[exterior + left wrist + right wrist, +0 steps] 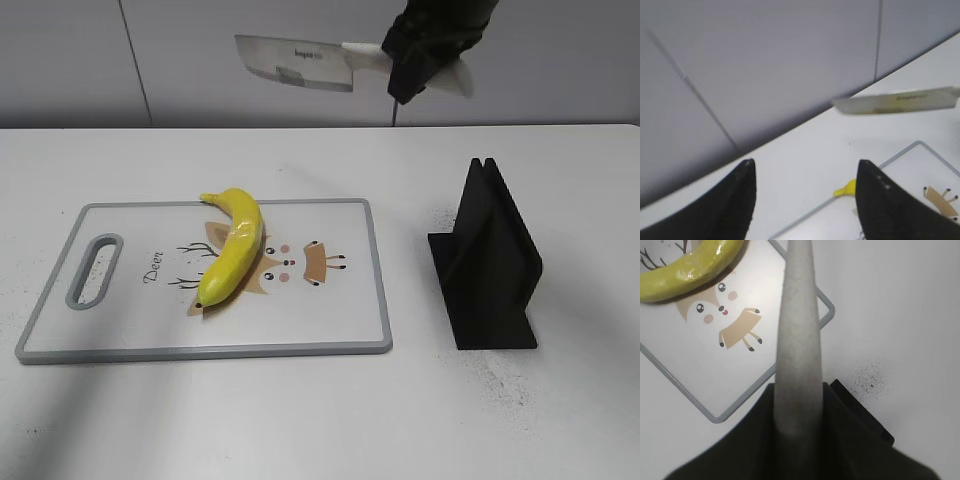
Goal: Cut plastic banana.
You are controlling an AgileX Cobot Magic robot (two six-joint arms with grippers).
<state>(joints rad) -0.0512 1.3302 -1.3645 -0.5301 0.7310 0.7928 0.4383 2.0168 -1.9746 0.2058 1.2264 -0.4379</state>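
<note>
The cutting board (pixel 330 345) lies left of the black stand (pixel 490 270), the plastic banana (pixel 235 250) on it. The right gripper (pixel 420 55) pinches the knife (pixel 300 63), high at the far side; it must come down across the banana. The left gripper (pixel 802 195) is spread, empty.

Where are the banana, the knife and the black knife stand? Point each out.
plastic banana (pixel 236 250): exterior view, middle of its yellow body.
knife (pixel 292 62): exterior view, flat of the blade.
black knife stand (pixel 488 262): exterior view, its side face.
</note>
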